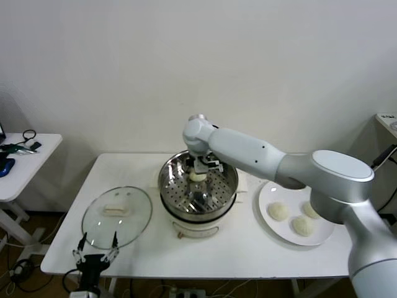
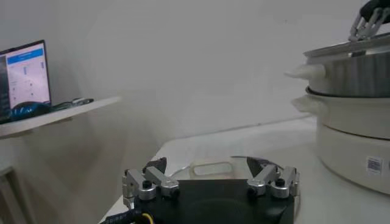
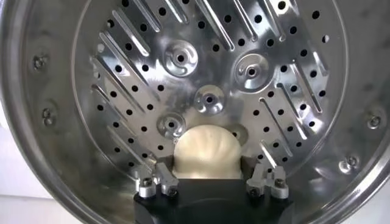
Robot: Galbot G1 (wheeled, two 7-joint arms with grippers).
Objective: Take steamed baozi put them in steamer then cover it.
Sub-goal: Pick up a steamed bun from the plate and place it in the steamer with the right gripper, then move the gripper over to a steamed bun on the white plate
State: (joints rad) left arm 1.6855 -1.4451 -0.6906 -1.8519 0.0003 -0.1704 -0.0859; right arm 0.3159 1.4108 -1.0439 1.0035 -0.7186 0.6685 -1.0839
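The steamer stands mid-table, its perforated tray filling the right wrist view. One steamed baozi rests on the tray, toward the pot's back side. My right gripper reaches down into the pot and stands open, its fingers spread on either side of that bun. Three more baozi lie on the white plate to the right. The glass cover lies flat left of the steamer. My left gripper waits open near the table's front edge, just in front of the cover.
A side table with a laptop and cables stands to the far left. The steamer's white base rises at the side of the left wrist view. A wall closes off the back.
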